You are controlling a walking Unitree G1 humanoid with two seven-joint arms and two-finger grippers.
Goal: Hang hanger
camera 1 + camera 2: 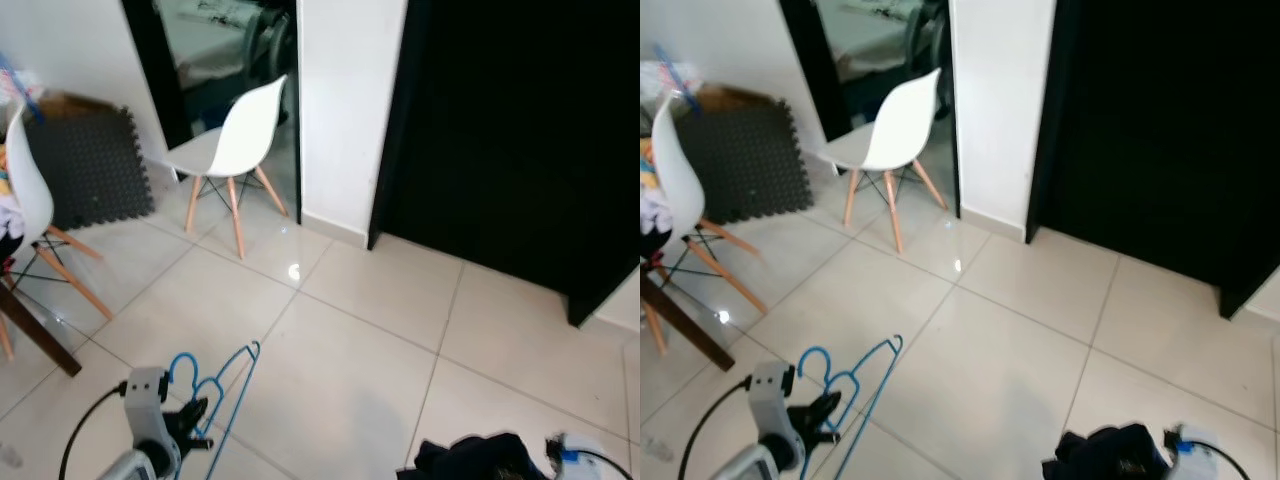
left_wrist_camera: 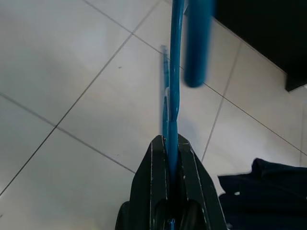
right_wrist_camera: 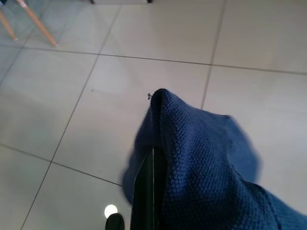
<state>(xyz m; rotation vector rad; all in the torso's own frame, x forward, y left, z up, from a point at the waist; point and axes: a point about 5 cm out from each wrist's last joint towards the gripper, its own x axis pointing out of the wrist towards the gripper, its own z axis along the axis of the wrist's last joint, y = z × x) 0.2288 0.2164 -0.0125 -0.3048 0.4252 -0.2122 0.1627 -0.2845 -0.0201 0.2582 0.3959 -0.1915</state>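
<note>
Blue hanger [image 1: 222, 385] clamped in left pincer [image 1: 192, 418]; right pincer [image 3: 154, 143] grips cloth [image 3: 201, 158]

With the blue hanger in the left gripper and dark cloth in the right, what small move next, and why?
Probably bring the two arms together: the left gripper is shut on the blue hanger, the right gripper is shut on the dark blue garment, and they hang apart above the tiled floor.

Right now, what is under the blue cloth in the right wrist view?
The right gripper, shut on the cloth; one black finger shows at its edge. The rest is covered. Below is tiled floor.
</note>
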